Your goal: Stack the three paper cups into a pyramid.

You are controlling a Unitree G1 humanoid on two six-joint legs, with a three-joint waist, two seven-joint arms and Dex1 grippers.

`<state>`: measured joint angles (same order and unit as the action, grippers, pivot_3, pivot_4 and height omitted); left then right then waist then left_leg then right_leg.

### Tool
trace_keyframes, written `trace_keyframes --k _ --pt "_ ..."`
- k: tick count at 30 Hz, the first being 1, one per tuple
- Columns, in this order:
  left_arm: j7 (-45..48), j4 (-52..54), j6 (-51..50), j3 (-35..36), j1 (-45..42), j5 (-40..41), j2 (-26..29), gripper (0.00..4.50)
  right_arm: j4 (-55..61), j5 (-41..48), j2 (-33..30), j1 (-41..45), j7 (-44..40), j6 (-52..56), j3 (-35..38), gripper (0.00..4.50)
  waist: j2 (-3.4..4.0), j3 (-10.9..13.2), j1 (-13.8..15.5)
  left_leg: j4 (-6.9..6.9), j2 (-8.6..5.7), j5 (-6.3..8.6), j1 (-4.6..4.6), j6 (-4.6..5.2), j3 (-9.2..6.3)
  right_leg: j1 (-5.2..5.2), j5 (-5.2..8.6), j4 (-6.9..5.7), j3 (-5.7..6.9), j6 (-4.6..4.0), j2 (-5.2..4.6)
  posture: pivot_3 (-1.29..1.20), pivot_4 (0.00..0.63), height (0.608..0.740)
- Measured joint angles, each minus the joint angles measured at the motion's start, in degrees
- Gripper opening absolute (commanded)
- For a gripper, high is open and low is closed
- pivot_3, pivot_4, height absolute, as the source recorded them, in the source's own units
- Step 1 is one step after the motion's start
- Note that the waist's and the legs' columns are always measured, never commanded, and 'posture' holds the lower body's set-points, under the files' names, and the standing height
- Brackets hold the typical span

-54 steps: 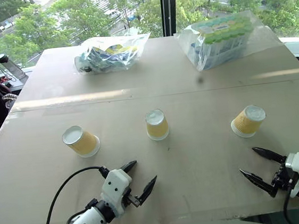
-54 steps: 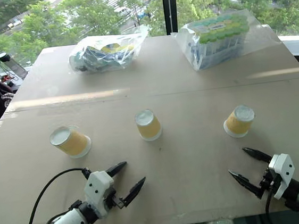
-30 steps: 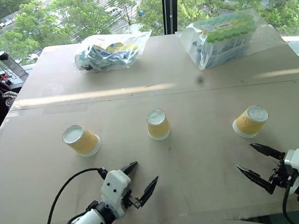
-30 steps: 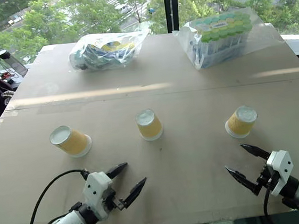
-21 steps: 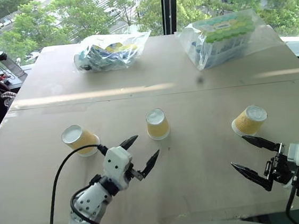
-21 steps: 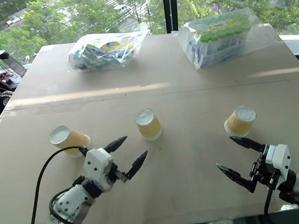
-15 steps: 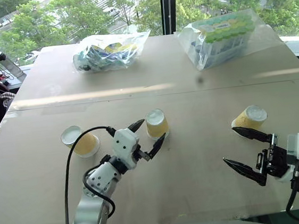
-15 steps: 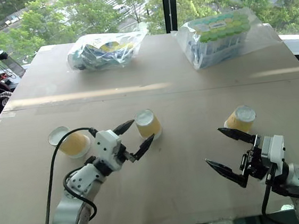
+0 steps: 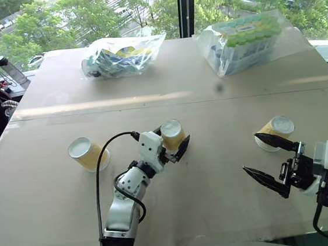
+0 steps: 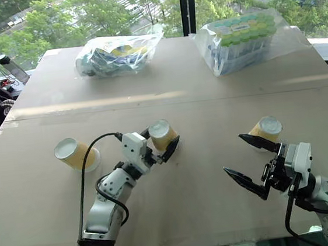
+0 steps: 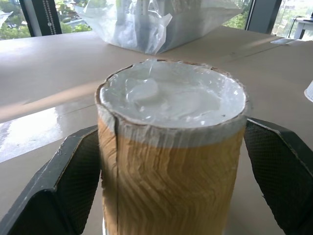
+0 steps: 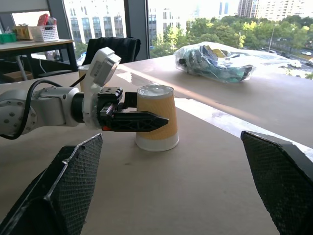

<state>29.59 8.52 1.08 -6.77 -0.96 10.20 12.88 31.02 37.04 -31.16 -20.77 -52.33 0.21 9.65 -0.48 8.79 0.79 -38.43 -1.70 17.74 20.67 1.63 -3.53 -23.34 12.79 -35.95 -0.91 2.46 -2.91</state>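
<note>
**Left fingers flanking the middle cup, nothing stacked yet**

Middle cup [image 9: 173, 135] upside down near the centre of the desk [image 9: 178, 86], white base up, patterned side facing the left wrist camera. Framed on both sides by the black fingers [image 11: 73, 181] of the left gripper [image 9: 172, 148], one at each flank; from the wrist view very close to the paper, actual contact impossible to tell, so not clearly clamped. Left cup [image 9: 87, 154] out at 9 o'clock from the middle one, well apart, standing on its rim with its white base up. Right cup [image 9: 275, 131] at 3 o'clock, also well apart, likewise standing on its rim. All three separate, no pyramid formed.

Right gripper [image 9: 268, 162] at 4 o'clock from the middle cup, just beside the right cup, fingers spread wide with nothing between them; upper fingertip reaching across the front of that cup, contact unclear.

Farther off, at 12 o'clock, two clear bags: one of mixed packets [image 9: 120, 56] toward 11, one of green-capped bottles [image 9: 246, 39] toward 1, both at the far edge by the window
</note>
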Motion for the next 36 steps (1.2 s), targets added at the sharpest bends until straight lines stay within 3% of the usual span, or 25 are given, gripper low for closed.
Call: trace_keyframes --k 3,4,20,22,26,32,36 --pt "-0.68 -1.43 1.50 0.02 -0.53 -0.59 -0.33 2.32 0.31 0.31 0.36 1.24 1.70 1.03 0.00 4.50 0.00 0.00 0.04 -0.01 0.00 0.00 0.01 0.01 -0.01 0.00 0.00 -0.01 0.01 0.00 0.01 0.00 0.150 0.740" --pt "-1.06 -1.92 1.84 0.02 -0.96 -0.99 -0.50 2.11 0.37 0.41 0.43 1.46 1.95 1.15 0.00 4.50 -0.01 0.00 0.09 -0.02 -0.01 0.00 0.02 0.01 -0.02 0.00 0.00 -0.01 0.02 0.00 0.01 0.00 0.150 0.740" --pt "-5.42 -18.77 0.53 -0.48 -17.70 -2.74 -8.43 2.11 0.49 -0.21 2.46 3.76 4.61 1.93 -0.17 4.50 -0.08 -0.04 -0.03 -0.17 -0.09 -0.09 0.03 -0.13 0.08 0.01 -0.08 -0.06 0.09 0.13 0.24 0.00 0.150 0.740" --pt "-5.55 -19.13 0.52 -0.45 -18.09 -2.72 -8.55 3.07 0.49 -0.52 2.83 3.71 4.67 1.78 -0.17 4.50 -0.08 -0.04 0.02 -0.17 -0.08 -0.10 0.04 -0.14 0.05 0.01 -0.08 -0.06 0.10 0.13 0.23 0.00 0.150 0.740" --pt "-4.24 -18.81 0.61 -0.44 -17.18 -2.51 -7.85 4.48 0.39 -1.13 3.71 2.94 4.67 0.44 -0.04 4.50 -0.07 -0.05 0.01 -0.17 -0.07 -0.10 0.04 -0.14 0.06 0.01 -0.08 -0.06 0.08 0.13 0.22 0.00 0.150 0.740" --pt "-2.81 -10.11 0.28 1.02 -16.21 0.15 -6.04 4.48 -1.69 -5.71 7.13 4.08 7.48 -5.28 2.64 4.50 -0.07 -0.05 0.02 -0.17 -0.07 -0.10 0.05 -0.16 0.06 -0.01 -0.09 -0.06 0.02 0.13 0.04 0.00 0.150 0.740" --pt "-0.45 1.97 -4.86 3.47 -15.57 3.90 -0.25 4.48 -5.26 -9.50 9.58 5.52 13.31 -8.37 7.12 4.50 -0.06 -0.06 -0.01 -0.17 -0.05 -0.13 0.01 -0.21 0.05 -0.01 -0.09 -0.19 -0.03 0.12 0.04 0.00 0.150 0.740"
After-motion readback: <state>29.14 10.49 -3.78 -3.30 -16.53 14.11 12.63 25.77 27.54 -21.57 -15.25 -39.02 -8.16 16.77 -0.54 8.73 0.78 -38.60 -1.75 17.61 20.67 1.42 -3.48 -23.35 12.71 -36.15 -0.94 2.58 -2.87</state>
